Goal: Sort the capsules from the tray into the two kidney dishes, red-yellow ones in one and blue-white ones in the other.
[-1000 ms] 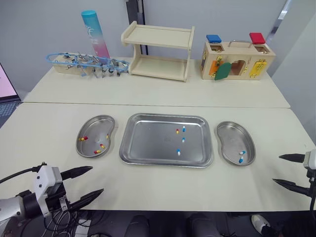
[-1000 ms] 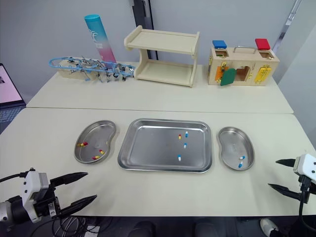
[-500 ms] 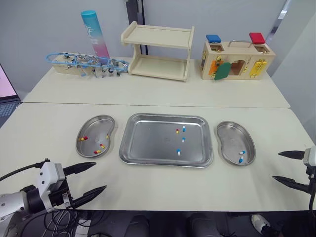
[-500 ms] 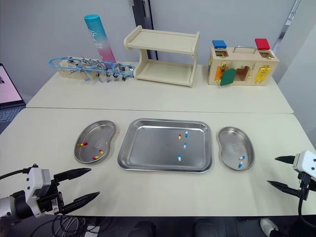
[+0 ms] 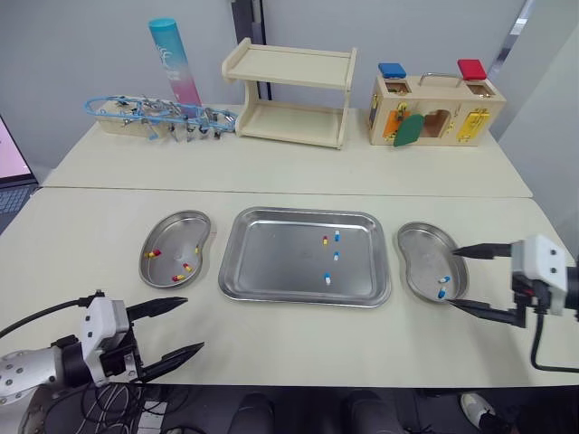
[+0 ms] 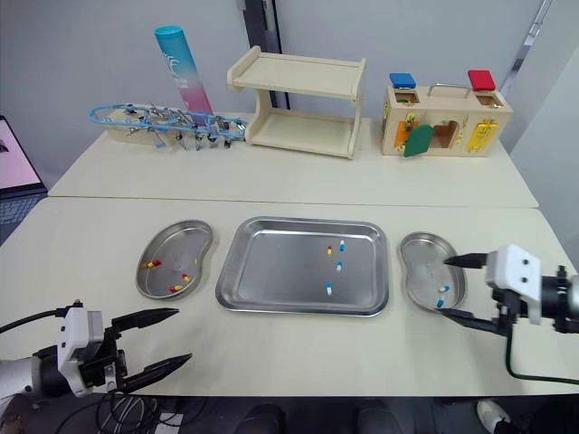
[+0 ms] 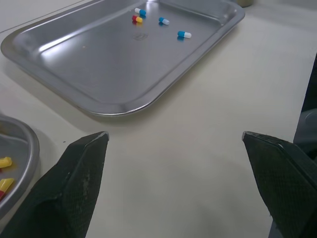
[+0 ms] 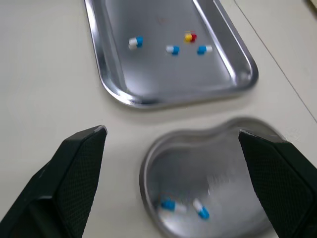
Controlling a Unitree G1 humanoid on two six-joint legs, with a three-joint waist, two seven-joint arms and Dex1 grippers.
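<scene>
Capsules (image 5: pixel 336 256) look partly sorted: both dishes hold some and four wait in the tray, so you are past halfway but not done.

Nearest you, the left gripper (image 5: pixel 193 323) hangs over the front of the table (image 5: pixel 298 334), fingers spread wide with nothing between them, well short of the tray. The right gripper (image 5: pixel 452 277) is likewise released and empty — its fingers point in over the right kidney dish (image 5: pixel 416 244).

That dish holds two blue-white capsules (image 5: pixel 442 286), lying close together. The left kidney dish (image 5: pixel 172 231) holds about four red-yellow ones (image 5: pixel 187 268). Between the dishes, the tray (image 5: pixel 271 271) carries one red-yellow capsule (image 5: pixel 325 240) just beside a blue-white one (image 5: pixel 336 236), with two more blue-white ones nearer you.

Farther back stand a wooden shelf (image 5: pixel 288 90), a latch box (image 5: pixel 432 110) and a tall tube (image 5: pixel 176 63) — none of them part of the sorting.
</scene>
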